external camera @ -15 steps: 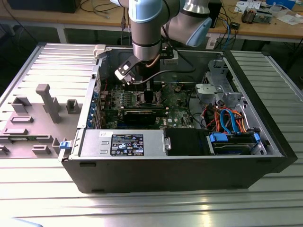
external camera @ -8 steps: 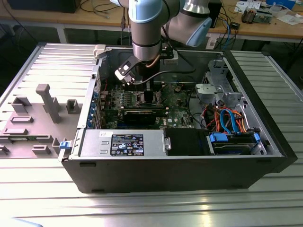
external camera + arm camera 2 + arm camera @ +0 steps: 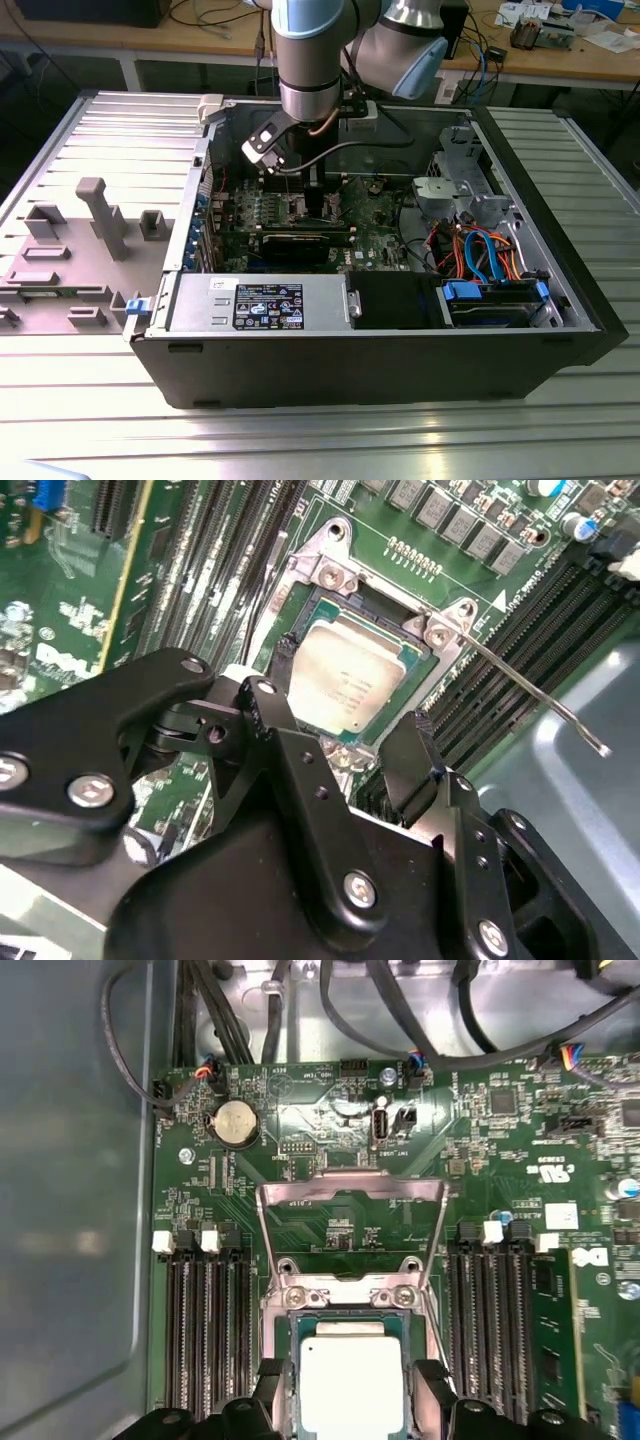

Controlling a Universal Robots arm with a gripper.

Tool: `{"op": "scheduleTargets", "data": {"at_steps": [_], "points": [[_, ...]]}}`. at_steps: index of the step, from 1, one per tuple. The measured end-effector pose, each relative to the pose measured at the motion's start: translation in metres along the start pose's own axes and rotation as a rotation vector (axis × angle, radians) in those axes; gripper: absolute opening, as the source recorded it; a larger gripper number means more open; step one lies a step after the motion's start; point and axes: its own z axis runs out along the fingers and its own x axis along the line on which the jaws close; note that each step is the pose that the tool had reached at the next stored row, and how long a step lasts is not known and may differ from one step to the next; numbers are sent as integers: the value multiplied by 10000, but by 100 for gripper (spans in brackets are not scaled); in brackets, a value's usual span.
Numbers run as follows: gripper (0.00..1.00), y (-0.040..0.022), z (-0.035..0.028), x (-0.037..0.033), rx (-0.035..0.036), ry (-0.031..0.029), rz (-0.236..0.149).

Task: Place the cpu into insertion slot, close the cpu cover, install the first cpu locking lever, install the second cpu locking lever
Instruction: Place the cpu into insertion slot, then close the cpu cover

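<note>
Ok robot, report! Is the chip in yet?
Open gripper straddles the cpu. It sits in the insertion slot. The cpu cover stands up; one locking lever swung free.

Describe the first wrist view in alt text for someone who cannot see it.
A silver-grey cpu lies in the insertion slot of a green motherboard, between the two black fingers of the open gripper. The cpu cover stands open, and long black memory slots flank the socket.
</note>
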Motion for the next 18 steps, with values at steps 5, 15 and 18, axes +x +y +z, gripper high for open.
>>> {"op": "scheduleTargets", "data": {"at_steps": [5, 15, 18], "points": [[35, 5, -61, 1, 3, -37, -4], [11, 6, -68, 1, 24, -37, -3], [11, 6, -73, 1, 37, -38, -2]]}}
